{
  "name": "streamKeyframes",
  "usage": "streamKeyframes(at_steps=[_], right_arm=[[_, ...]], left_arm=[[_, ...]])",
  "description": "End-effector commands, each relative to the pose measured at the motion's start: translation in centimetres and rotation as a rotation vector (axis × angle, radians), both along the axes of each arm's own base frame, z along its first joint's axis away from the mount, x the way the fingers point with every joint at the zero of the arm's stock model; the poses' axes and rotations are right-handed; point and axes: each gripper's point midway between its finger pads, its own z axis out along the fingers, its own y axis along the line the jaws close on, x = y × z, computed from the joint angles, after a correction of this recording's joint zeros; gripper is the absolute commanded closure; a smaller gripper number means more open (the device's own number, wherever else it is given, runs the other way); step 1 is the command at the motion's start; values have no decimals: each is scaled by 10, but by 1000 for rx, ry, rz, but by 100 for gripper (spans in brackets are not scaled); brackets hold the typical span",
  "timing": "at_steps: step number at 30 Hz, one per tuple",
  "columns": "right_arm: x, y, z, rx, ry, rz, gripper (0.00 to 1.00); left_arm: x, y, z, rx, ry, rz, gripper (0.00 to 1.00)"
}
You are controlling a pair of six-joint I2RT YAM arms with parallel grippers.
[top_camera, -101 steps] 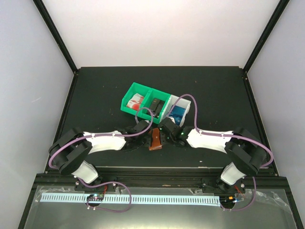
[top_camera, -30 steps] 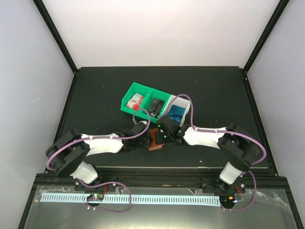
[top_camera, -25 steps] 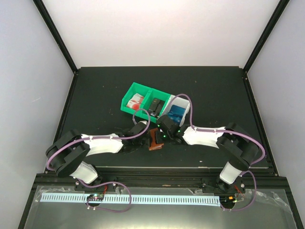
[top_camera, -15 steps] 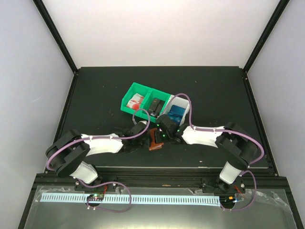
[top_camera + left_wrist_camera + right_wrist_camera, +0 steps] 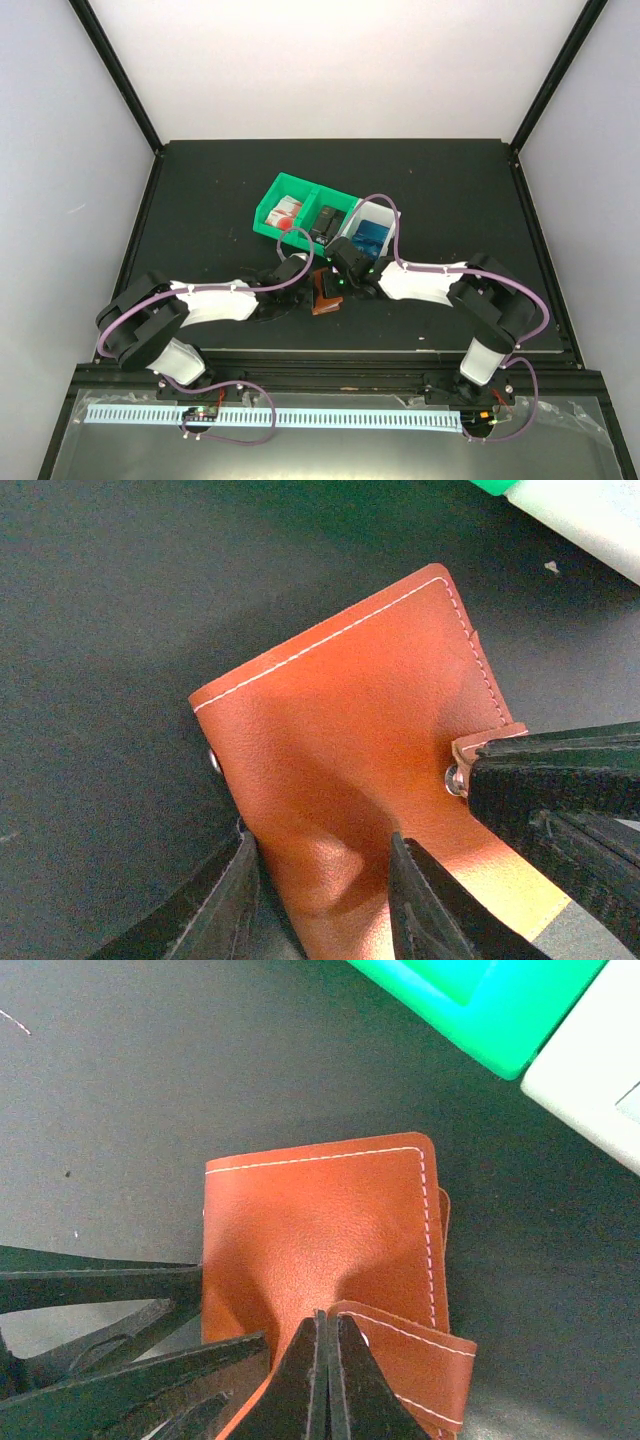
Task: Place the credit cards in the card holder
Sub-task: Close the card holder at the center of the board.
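The reddish-brown leather card holder point(image 5: 325, 296) lies on the black table in front of the bins. My left gripper point(image 5: 320, 860) is shut on its near edge, and the leather point(image 5: 340, 710) bulges between the fingers. My right gripper point(image 5: 326, 1315) is shut on the short snap tab point(image 5: 415, 1355) and holds it up off the card holder point(image 5: 310, 1220). The credit cards sit in the bins: red-and-white point(image 5: 288, 210), black point(image 5: 327, 220), blue point(image 5: 372, 237). No card is in either gripper.
The green bin point(image 5: 283, 187) and the white bin point(image 5: 378, 211) stand just behind the card holder, close to both wrists. The green bin's corner point(image 5: 450, 1000) and the white bin point(image 5: 590, 1070) show in the right wrist view.
Both grippers have closed in on the card holder. The right gripper has shifted a little left, and the card holder's right side has lifted slightly.
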Motion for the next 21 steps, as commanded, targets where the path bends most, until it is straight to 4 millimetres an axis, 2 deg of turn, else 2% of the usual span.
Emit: streamKeyframes(at_steps=[1,10,21], right_arm=[[-11,-2,-14,-26,63,24,99],[-19,-7,-22,-53,118,30,99],[-27,-20,-51,-128,186,6,99]], left_arm=[[-34,33,-38,137,145,-5,64],[-33,33,-38,130,143,3,64],[-32,32,-37,125,136,8,65]])
